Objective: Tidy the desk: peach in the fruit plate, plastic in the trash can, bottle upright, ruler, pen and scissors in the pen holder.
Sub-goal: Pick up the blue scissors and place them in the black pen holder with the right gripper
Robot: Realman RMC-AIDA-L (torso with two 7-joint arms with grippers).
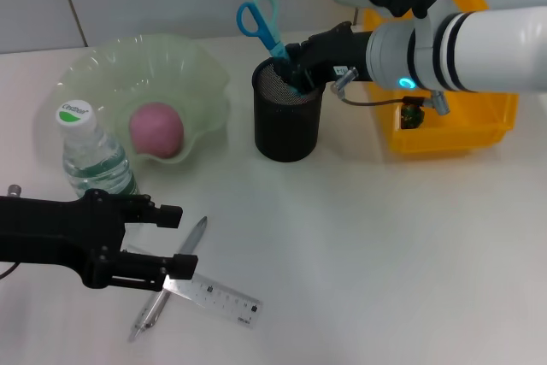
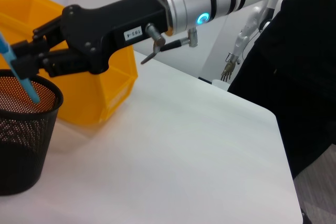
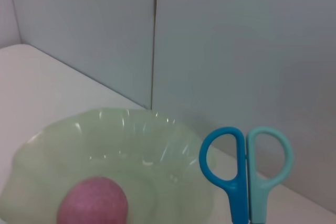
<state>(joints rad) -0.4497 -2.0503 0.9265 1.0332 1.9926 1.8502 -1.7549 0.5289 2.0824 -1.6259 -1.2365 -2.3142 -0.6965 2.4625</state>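
Right gripper (image 1: 295,70) jaws clamp scissors (image 1: 261,23) inside pen holder (image 1: 288,117).

I stand in what looks like a robot test room set up as an office desk. My surface (image 1: 385,254) is a plain white tabletop, backed by bare grey wall panels (image 3: 220,51) with a seam between them. On it are desk things: a black mesh pen holder (image 1: 288,117), a yellow plastic bin (image 1: 453,126) and a clear ruler (image 1: 214,294). Beyond the surface's edge, a small robotic hand (image 2: 228,69) hangs on a stand.
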